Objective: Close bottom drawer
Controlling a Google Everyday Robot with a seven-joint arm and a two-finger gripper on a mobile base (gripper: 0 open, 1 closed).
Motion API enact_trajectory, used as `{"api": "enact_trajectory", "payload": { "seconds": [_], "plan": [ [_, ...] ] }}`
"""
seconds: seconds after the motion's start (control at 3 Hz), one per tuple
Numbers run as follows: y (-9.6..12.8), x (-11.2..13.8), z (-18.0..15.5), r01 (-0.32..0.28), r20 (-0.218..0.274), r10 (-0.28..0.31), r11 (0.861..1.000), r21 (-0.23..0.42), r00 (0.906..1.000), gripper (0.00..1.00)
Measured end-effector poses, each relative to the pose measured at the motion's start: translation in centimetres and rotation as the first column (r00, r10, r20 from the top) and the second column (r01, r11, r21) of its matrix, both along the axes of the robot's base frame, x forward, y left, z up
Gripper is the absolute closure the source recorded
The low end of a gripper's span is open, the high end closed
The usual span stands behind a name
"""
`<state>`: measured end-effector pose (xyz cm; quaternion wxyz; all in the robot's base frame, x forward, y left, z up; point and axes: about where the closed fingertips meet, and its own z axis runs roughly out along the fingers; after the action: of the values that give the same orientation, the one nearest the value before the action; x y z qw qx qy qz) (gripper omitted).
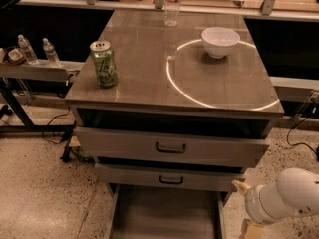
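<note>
The bottom drawer [164, 214] is pulled far out at the foot of the grey cabinet. Its long flat tray shows, but its front panel and handle are below the frame edge. Above it sit the mid drawer [171, 179] and the top drawer [170, 147], each slightly out. My gripper [245, 209], on a white arm [291, 199], is low at the lower right, just right of the bottom drawer's right rail. Its tan fingers [241, 186] stand apart, open and holding nothing.
A green can [103, 63], a white bowl [220, 41] and a clear bottle [172, 4] stand on the cabinet top [149, 78]. A side shelf with two small bottles [37, 50] is at the left. Cables lie on the speckled floor [40, 193].
</note>
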<state>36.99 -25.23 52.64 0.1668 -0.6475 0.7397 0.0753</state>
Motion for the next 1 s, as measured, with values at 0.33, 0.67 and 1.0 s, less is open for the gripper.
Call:
{"api": "enact_trajectory", "payload": {
  "seconds": [0.33, 0.67, 1.0],
  "plan": [
    [0.9, -0.7, -3.2, 0.003, -0.021, -0.002, 0.999, 0.044, 0.9998, 0.0],
    [1.8, -1.1, -10.2, 0.014, -0.031, -0.011, 0.997, 0.075, 0.9994, 0.0],
    [1.4, -1.2, -16.0, 0.002, -0.021, -0.001, 0.997, 0.077, 0.9998, 0.0]
  ]
}}
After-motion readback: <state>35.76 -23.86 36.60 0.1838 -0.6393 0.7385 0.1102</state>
